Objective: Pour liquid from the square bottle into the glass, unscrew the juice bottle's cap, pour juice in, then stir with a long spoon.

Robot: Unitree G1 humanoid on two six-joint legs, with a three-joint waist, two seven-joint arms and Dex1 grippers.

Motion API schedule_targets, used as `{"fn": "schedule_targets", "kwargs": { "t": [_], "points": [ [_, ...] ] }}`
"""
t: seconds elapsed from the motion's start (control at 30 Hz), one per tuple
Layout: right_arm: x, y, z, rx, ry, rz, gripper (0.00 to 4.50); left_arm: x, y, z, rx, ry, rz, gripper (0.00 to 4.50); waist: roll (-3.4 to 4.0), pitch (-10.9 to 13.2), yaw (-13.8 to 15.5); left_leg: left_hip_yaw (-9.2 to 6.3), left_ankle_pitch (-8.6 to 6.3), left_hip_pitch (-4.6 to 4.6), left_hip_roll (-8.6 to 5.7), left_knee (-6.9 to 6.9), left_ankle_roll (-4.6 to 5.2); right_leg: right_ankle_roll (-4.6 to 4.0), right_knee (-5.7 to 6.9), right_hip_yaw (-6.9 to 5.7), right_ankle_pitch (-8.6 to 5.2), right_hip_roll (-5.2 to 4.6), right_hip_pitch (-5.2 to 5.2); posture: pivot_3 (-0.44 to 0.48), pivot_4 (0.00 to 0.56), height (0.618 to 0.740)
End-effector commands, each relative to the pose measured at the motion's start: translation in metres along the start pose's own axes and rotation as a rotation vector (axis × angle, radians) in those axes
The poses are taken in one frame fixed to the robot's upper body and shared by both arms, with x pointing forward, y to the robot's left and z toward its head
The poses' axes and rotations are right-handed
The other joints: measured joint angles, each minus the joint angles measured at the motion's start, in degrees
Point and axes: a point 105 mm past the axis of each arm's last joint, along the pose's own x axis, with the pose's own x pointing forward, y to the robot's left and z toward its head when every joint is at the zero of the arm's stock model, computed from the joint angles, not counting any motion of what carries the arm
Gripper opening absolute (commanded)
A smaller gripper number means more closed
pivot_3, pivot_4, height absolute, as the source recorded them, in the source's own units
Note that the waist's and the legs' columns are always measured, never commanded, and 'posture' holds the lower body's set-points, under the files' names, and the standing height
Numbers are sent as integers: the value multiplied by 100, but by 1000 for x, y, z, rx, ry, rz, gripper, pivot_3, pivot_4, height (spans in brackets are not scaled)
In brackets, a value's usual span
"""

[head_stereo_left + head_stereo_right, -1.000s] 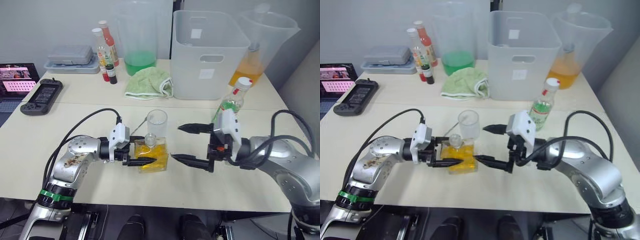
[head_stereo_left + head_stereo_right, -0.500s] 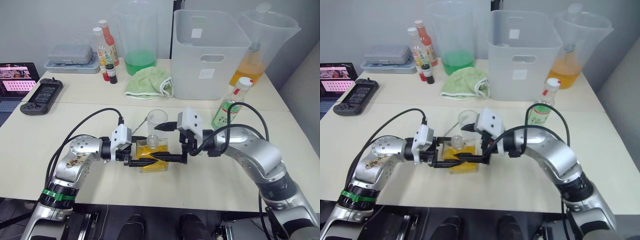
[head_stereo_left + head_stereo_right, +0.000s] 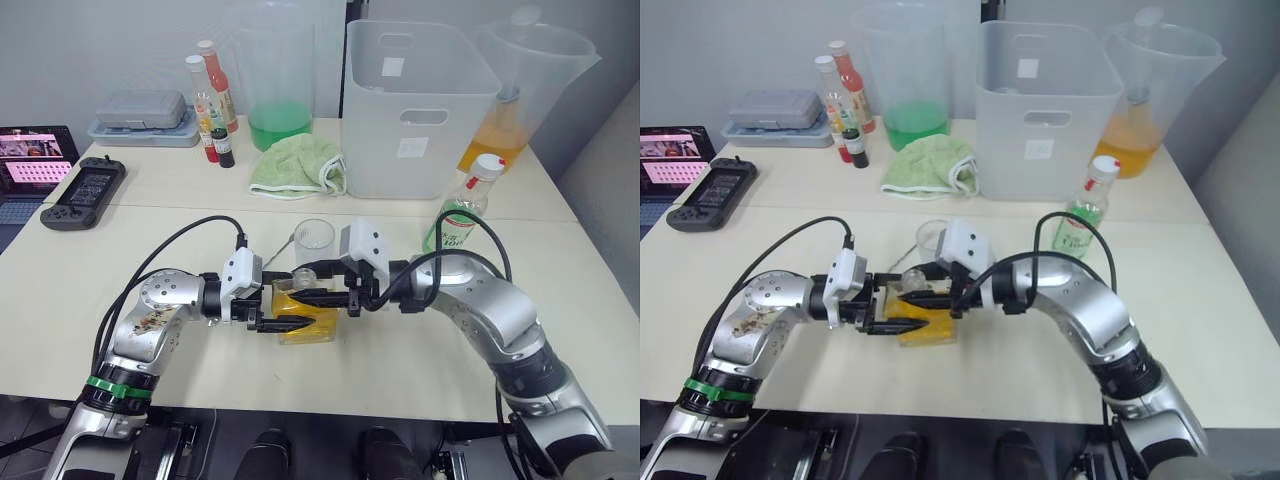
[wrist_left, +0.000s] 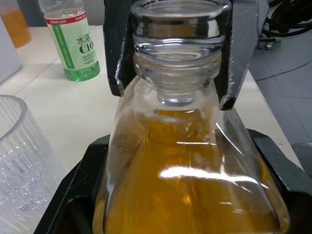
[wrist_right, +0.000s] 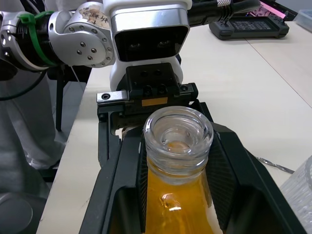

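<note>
The square bottle (image 3: pixel 318 320) of amber liquid stands upright near the table's front edge. My left gripper (image 3: pixel 290 313) is shut on its body from the left. Coming in from the right, my right gripper (image 3: pixel 303 283) has its two fingers (image 4: pixel 119 53) pressed against either side of the bottle's round glass top (image 5: pixel 178 134). Just behind the bottle is the clear glass (image 3: pixel 314 243), empty. The long spoon's thin stem (image 3: pixel 282 248) lies on the table to the left of the glass. The juice bottle (image 3: pixel 465 212) stands to the right with its cap (image 3: pixel 488 165) on.
At the back stand a white bin (image 3: pixel 415 110), a pitcher of green liquid (image 3: pixel 275 75) and one of orange liquid (image 3: pixel 525 85). A green cloth (image 3: pixel 298 165), sauce bottles (image 3: pixel 210 95), a grey box (image 3: pixel 145 115) and a black handheld device (image 3: pixel 85 192) lie further left.
My right arm swung left from beside the juice bottle to the square bottle, and its wide-open fingers narrowed onto the bottle's top. The left gripper kept its hold.
</note>
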Motion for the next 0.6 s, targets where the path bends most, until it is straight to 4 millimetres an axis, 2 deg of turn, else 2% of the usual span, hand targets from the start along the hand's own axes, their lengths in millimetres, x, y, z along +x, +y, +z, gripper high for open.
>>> {"fn": "schedule_targets", "kwargs": {
  "t": [0.03,0.27,0.6],
  "points": [
    [-5,4,23,-51,-81,15,1127,4,0,-1,24,13,-8,2803,0,0,1,0,0,0,0,0,0,0,0,0,0,0,0,0,150,740],
    [-4,2,19,100,-85,7,1127,5,-2,-4,37,25,-14,2803,0,0,-2,-1,0,0,0,0,0,0,0,0,0,0,0,0,150,740],
    [-3,4,26,-24,-57,26,1127,7,-4,-7,37,29,-15,2803,0,0,2,-1,0,0,0,0,0,0,-1,0,0,0,1,0,150,740]
  ]
}}
